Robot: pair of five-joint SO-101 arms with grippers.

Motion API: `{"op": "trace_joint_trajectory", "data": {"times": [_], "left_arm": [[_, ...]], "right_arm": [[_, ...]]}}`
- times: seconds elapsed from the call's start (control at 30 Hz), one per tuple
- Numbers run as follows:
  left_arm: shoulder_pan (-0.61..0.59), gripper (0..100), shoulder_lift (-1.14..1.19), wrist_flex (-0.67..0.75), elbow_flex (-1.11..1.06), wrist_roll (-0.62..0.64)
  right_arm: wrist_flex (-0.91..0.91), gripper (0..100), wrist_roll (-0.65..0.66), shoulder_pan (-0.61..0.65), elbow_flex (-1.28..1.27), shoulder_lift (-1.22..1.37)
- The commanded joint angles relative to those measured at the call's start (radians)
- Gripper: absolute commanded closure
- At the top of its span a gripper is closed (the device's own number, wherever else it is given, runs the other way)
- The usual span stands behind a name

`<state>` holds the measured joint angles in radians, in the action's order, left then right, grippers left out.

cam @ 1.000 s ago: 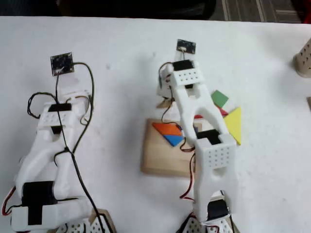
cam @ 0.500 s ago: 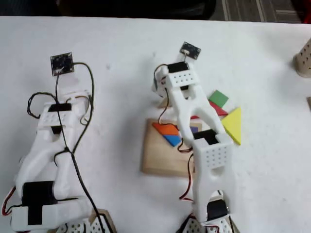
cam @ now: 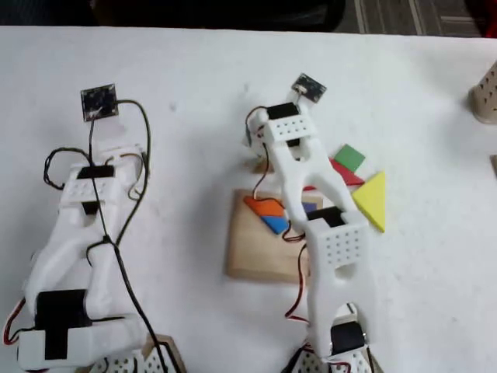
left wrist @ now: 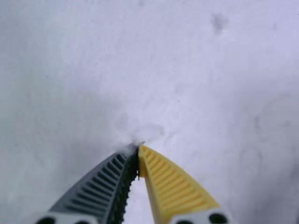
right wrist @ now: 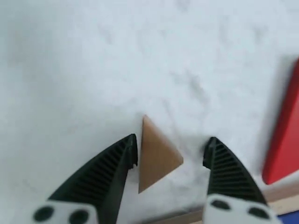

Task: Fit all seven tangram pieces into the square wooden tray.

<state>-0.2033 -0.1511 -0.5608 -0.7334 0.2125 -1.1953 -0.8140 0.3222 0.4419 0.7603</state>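
Tray: one square wooden tray [cam: 250, 260] lies flat on the white table [cam: 194, 70], partly under the right arm [cam: 335, 249].
Pieces counted: seven in all – three in the tray and four out on the table.
In the tray: an orange triangle [cam: 265, 207] and a blue triangle [cam: 276, 224] touch along one edge in the far part of the tray. A small purple piece [cam: 310, 207] sits just beside them, mostly hidden by the arm.
Outside the tray: a green square [cam: 350, 158], a red triangle [cam: 342, 172] and a yellow triangle [cam: 373, 200] cluster past the tray's far right corner. The green and the red lie close against each other, and the yellow lies just beside the red.
Fourth loose piece: a small tan triangle [right wrist: 156, 156] lies flat on the table just beyond the tray's far edge.
Arms: two, left and right, side by side.
Right gripper [right wrist: 171, 149]: it is spread wide and low over the table, with one black finger [right wrist: 114, 163] on each side of the tan triangle. One finger is close against the piece and the other stands clear of it – nothing is gripped.
Left gripper [left wrist: 138, 148]: its grey and yellow fingertips are pressed together with nothing between them. It points at bare table, well apart from the tray.
Left arm [cam: 81, 210]: it sits folded at its own side of the table.
Other: one beige perforated object [cam: 485, 93] stands at the table's far right edge.
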Motion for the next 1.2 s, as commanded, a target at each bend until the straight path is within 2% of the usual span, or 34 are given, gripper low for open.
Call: {"op": "trace_joint_trajectory", "data": {"times": [0.0,0.1,0.27,0.47,0.53,0.83,0.9,1.07,1.17], "left_arm": [[-0.013,97,0.001,-0.006,0.003,0.005],[-0.013,97,0.001,-0.006,0.003,0.005],[-0.013,97,0.001,-0.006,0.003,0.005],[-0.013,97,0.001,-0.006,0.003,0.005],[-0.013,97,0.001,-0.006,0.003,0.005],[-0.013,97,0.001,-0.006,0.003,0.005],[-0.013,97,0.001,-0.006,0.003,0.005],[-0.013,97,0.001,-0.006,0.003,0.005],[-0.015,97,0.001,-0.006,0.003,0.005]], "right_arm": [[-0.030,85.8,0.000,0.002,0.011,0.018],[-0.059,82.6,0.057,0.010,0.018,0.013],[-0.094,75.5,0.061,0.019,0.020,0.004],[-0.145,75.5,0.057,0.025,0.020,-0.074],[-0.159,75.5,0.020,0.030,0.014,-0.084],[-0.101,75.5,-0.058,0.068,0.018,-0.033],[-0.081,77.6,-0.061,0.064,0.018,-0.016],[-0.059,90.2,-0.052,0.041,0.018,0.005],[-0.068,91.5,-0.018,0.033,0.011,0.005]]}}
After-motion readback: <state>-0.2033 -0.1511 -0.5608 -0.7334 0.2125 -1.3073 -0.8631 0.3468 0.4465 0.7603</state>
